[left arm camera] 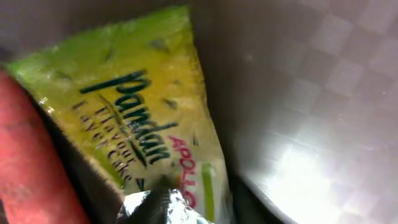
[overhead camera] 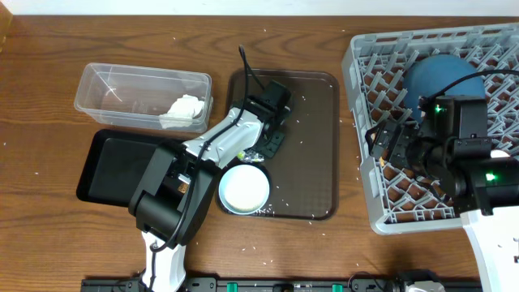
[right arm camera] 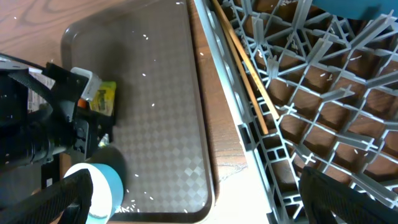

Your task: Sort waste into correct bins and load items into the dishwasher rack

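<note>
Two arms flank the brown serving tray [overhead camera: 312,162]. Left claw [overhead camera: 272,144], low over the tray's middle, sits above a yellow-green wrapper [left arm camera: 143,118] with a carrot [left arm camera: 28,168] just beside it; whether it grips the wrapper cannot be told. Right claw [right arm camera: 199,199], spread wide and empty, hangs over the rack [overhead camera: 381,65] right of the tray, where chopsticks [right arm camera: 245,62] and a blue dish [overhead camera: 442,77] lie. Left of the tray, a tub [overhead camera: 97,89] holds a tissue [overhead camera: 185,112].

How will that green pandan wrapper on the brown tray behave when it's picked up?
The pandan wrapper looks like thin, creased, shiny film, so it will probably flop and crumple. It looks flat, so likely light. Pushed, it may slide on the smooth brown tray.
</note>
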Controlling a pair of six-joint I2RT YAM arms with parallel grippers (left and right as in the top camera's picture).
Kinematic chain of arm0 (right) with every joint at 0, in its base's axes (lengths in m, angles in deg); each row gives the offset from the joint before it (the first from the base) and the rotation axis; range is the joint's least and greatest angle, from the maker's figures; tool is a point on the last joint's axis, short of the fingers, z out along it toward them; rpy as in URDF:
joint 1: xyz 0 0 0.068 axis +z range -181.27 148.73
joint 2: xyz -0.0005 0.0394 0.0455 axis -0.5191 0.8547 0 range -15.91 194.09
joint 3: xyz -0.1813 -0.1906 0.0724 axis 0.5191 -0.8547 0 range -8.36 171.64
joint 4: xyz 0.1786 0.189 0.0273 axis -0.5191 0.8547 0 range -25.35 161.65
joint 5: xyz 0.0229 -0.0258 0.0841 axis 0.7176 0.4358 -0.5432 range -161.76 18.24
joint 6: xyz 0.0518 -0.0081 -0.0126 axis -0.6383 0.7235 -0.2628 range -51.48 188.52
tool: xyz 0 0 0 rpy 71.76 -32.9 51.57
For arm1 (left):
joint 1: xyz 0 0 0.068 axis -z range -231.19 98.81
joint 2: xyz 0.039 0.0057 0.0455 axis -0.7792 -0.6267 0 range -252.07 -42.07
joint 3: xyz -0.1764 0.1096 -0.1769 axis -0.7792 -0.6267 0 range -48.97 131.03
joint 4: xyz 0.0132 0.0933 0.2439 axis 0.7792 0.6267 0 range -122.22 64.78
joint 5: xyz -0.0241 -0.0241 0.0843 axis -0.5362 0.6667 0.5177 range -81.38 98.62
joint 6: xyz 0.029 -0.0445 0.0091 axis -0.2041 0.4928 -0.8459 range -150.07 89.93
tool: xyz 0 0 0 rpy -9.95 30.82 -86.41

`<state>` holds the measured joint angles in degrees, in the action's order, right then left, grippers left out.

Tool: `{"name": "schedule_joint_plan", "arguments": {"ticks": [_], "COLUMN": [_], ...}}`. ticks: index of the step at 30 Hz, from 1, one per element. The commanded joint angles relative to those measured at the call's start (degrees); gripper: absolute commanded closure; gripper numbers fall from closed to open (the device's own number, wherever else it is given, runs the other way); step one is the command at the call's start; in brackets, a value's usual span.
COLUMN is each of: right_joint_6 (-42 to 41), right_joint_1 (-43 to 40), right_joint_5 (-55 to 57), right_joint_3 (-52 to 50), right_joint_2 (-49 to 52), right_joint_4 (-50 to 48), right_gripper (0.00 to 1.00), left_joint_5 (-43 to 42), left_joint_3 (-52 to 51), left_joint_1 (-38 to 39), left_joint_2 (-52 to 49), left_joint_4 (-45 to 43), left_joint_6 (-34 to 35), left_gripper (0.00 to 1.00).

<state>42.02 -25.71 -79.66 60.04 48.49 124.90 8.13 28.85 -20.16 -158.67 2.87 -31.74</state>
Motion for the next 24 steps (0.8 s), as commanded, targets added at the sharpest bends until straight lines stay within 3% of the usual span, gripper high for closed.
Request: {"name": "schedule_joint_plan", "arguments": {"ticks": [1,13,19,24], "right_joint_6": [0.9,0.9,0.9,0.9], "right_joint_1": [-0.6,-0.6,-0.6,-0.6], "right_joint_5": [-0.1,-0.1,-0.1,-0.1], "right_joint_3": [0.2,0.2,0.2,0.2], "right_joint_2": [-0.3,-0.3,-0.3,-0.3], "right_joint_4": [0.0,0.0,-0.2,-0.3], "right_gripper": [0.01,0.01,0.01,0.01], "left_joint_5": [3.3,4.5,9.0,12.5], "left_joint_3": [0.3,4.2,4.2,4.0], "left_joint_1": [0.4,0.5,-5.9,-14.6], "left_joint_2": [-1.9,15.5,22.9,22.2], "left_joint_4": [1.2,6.8,8.0,4.7], "left_joint_6": [0.3,1.2,1.8,4.1], "left_gripper": [0.93,0.94,0.94,0.94]}}
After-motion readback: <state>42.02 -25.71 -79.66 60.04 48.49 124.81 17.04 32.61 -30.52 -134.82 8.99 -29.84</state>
